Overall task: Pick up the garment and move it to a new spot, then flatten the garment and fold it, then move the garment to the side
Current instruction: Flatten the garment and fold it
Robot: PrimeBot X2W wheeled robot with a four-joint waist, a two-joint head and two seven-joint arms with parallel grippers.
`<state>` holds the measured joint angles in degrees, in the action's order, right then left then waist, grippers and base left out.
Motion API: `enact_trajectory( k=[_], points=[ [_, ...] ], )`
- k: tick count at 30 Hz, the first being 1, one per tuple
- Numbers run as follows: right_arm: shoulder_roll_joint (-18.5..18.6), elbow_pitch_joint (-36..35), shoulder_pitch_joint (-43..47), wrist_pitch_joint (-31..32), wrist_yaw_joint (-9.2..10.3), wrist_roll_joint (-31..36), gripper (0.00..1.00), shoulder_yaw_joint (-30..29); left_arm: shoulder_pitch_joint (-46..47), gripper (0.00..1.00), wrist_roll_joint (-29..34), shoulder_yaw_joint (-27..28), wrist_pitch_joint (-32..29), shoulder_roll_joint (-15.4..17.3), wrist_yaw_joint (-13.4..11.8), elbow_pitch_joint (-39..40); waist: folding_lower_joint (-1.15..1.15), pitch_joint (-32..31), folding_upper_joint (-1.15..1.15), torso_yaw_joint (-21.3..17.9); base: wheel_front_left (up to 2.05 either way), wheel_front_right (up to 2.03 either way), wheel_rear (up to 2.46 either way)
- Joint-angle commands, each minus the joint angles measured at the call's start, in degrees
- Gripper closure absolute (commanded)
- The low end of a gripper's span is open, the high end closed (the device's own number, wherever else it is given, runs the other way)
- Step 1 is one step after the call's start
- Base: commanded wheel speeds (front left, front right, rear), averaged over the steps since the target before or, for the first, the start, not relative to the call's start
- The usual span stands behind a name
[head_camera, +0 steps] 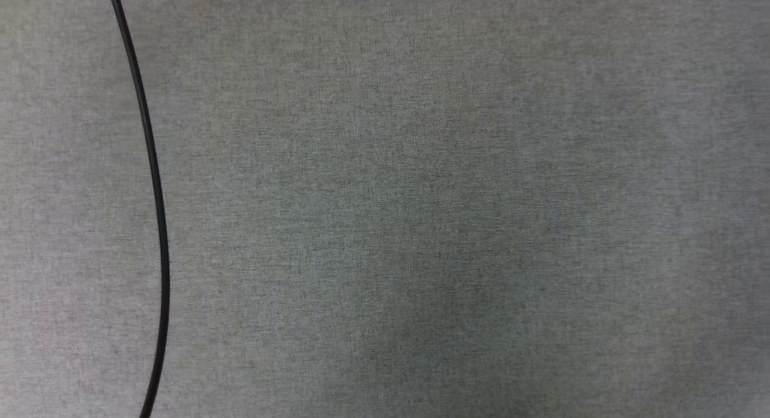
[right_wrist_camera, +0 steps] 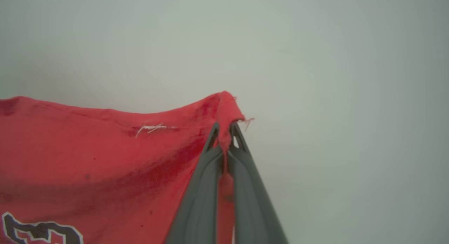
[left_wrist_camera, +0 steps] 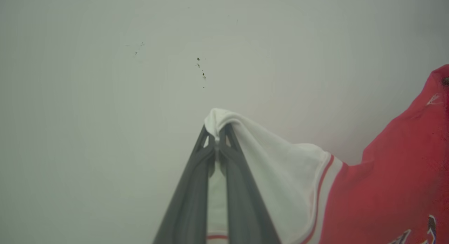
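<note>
**Garment** [left_wrist_camera: 393,180]: red jersey shirt with white sleeves. Hangs in the air, strung between both grippers against a plain pale background. Rests on no surface in either wrist view.

**Left gripper** [left_wrist_camera: 218,131]: closed tight on a bunched fold of the white sleeve [left_wrist_camera: 280,159], pinched at the very tips. Striped sleeve edge [left_wrist_camera: 324,188] just past the pinch, red body beyond it, running off toward the right of the left wrist view.

**Right gripper** [right_wrist_camera: 224,130]: closed tight on a red corner, frayed threads at the tip. Cloth running off toward the left of the right wrist view and sagging a little. Loose white stitching [right_wrist_camera: 154,127] near the pinch. Part of the black, white-outlined print [right_wrist_camera: 38,231] at the lower left.

**Key relation:** long axis of the shirt from one gripper across to the other, one end per arm, neither arm nearer.

**Bench** [head_camera: 451,201]: grey woven cover in the head view, thin black cable [head_camera: 157,201] curving down its left side.

**Step, by judgement:** carrying to the new spot. Calls next for lowering with both arms together at the same spread, for a flat landing.

**Risk:** slipping of the thin sleeve pinch.
</note>
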<state>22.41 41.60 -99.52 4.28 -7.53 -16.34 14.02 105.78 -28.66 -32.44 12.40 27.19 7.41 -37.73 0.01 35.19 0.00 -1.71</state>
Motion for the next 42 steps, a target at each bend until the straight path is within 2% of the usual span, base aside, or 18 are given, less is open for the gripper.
enact_trajectory(
  k=[1,8,12,16,22,30,35,42],
  points=[
    [-0.2,1.5,0.9,-1.1,0.08,-1.2,1.0,0.6,-1.8,1.0,-0.9,-0.5,0.7,0.4,0.1,-1.0,-0.01,0.9,0.0,0.4,0.0,0.0,0.0],
    [-1.3,6.7,6.8,-6.2,0.08,-5.6,1.0,5.1,-9.6,1.0,-3.9,-3.5,2.5,1.5,0.1,-2.9,-0.01,0.6,0.0,0.4,0.0,0.0,0.0],
    [-1.6,7.6,10.5,-8.2,0.08,-7.8,1.0,7.6,-14.4,1.0,-3.8,-2.9,2.8,2.5,0.1,-1.2,-0.01,-0.6,0.0,0.3,0.0,0.0,0.0],
    [-1.3,7.7,16.5,-10.7,0.08,-11.0,1.0,10.8,-24.1,1.0,-2.8,-1.0,2.9,3.2,-0.3,3.9,-0.01,-3.0,0.0,0.6,0.0,0.0,0.0],
    [-0.5,5.1,27.1,-13.0,0.08,-15.2,1.0,16.1,-40.5,1.0,-2.1,2.7,2.9,4.0,-2.5,12.9,-0.01,-8.0,0.0,1.2,0.0,0.0,0.0],
    [3.8,-1.1,41.9,-13.7,0.08,-19.6,1.0,22.1,-61.3,1.0,-4.1,4.8,2.9,4.2,-4.3,20.8,-0.01,-16.0,0.0,2.6,0.0,0.0,0.0],
    [6.4,-5.0,52.2,-12.6,0.08,-22.2,1.0,24.2,-73.0,1.0,-5.4,3.5,2.6,5.3,-5.3,23.7,-0.01,-21.0,0.0,2.9,0.0,0.0,0.0],
    [9.3,-8.3,65.5,-11.2,0.08,-25.3,1.0,23.9,-87.5,1.0,-9.5,1.5,0.8,5.8,-6.7,27.0,-0.01,-26.9,0.0,3.0,0.0,0.0,0.0]
  ],
)
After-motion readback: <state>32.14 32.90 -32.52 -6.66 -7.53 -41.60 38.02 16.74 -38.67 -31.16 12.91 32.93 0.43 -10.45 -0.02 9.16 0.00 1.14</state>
